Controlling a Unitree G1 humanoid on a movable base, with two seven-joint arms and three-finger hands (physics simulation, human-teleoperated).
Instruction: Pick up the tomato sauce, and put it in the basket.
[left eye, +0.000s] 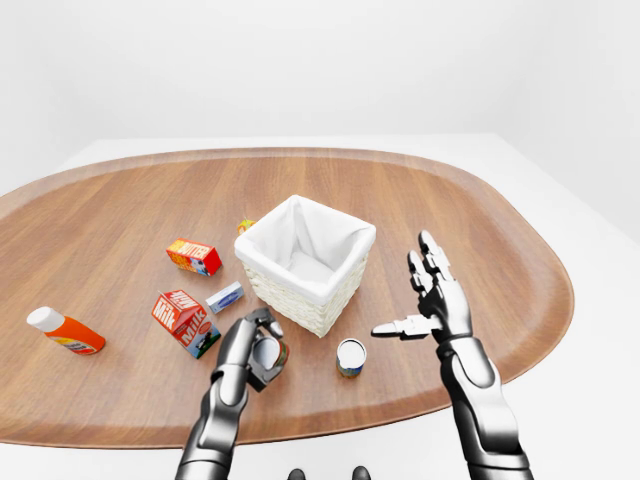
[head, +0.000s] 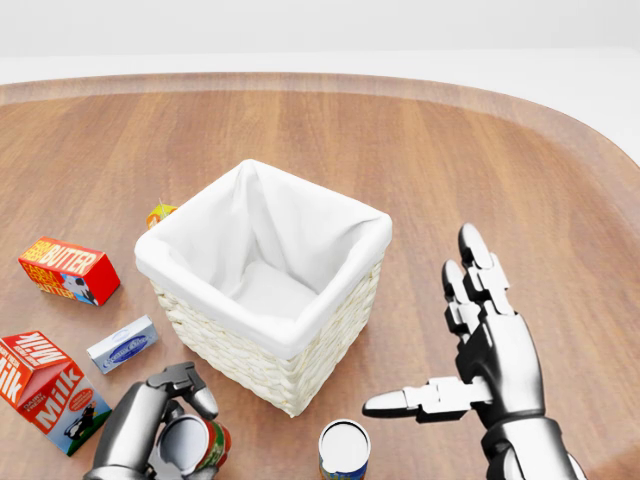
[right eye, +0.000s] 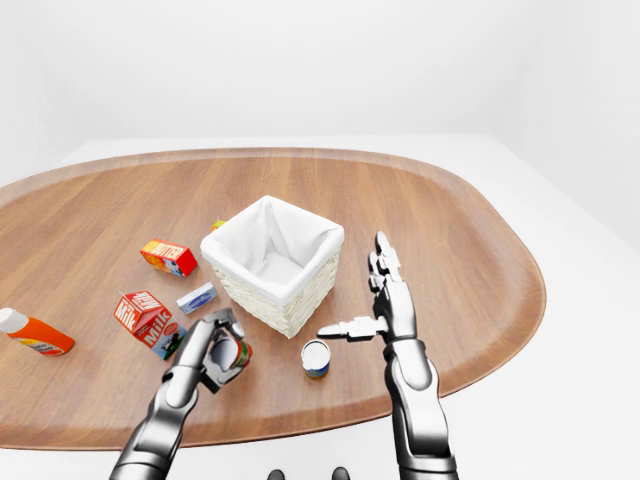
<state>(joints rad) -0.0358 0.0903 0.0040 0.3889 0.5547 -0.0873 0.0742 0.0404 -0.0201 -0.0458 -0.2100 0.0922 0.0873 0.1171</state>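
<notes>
The tomato sauce can (head: 196, 446), with a red and green label and a silver lid, sits at the bottom left of the head view, tilted on its side. My left hand (head: 165, 415) is shut on it, fingers curled over its top and side. It hangs just left of and below the near corner of the wicker basket (head: 232, 345), which has a white cloth lining and nothing visible inside. My right hand (head: 432, 335) stands open to the right of the basket, fingers up and thumb pointing left, holding nothing.
A second can (head: 344, 449) with a blue label stands upright between my hands. A milk carton (head: 45, 389), a small blue box (head: 122, 344) and a butter box (head: 68, 270) lie left of the basket. An orange bottle (left eye: 62, 331) lies far left.
</notes>
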